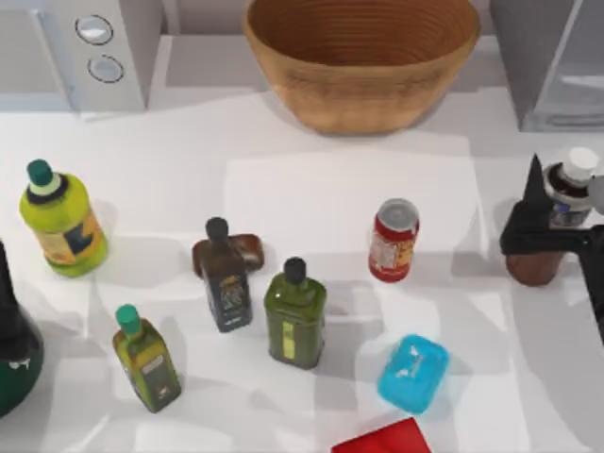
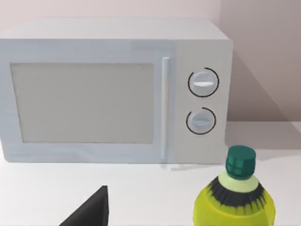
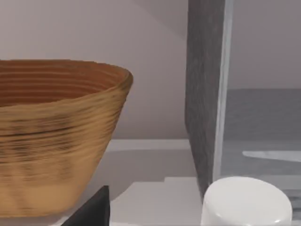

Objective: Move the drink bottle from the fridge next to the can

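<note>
The right arm's gripper is matte black, with 1 finger tapering to a sharp point and a flat, blocky crossbar below it. At the table's left edge, the left arm shows a black gripper part above a separate rounded dark green object carrying small white markings.

Lighting: bright, even. White tabletop carries soft-edged grey shadows beside each bottle and under the basket. Pale glare patches at tabletop centre. Slight softness overall; wrist views equally well lit.
</note>
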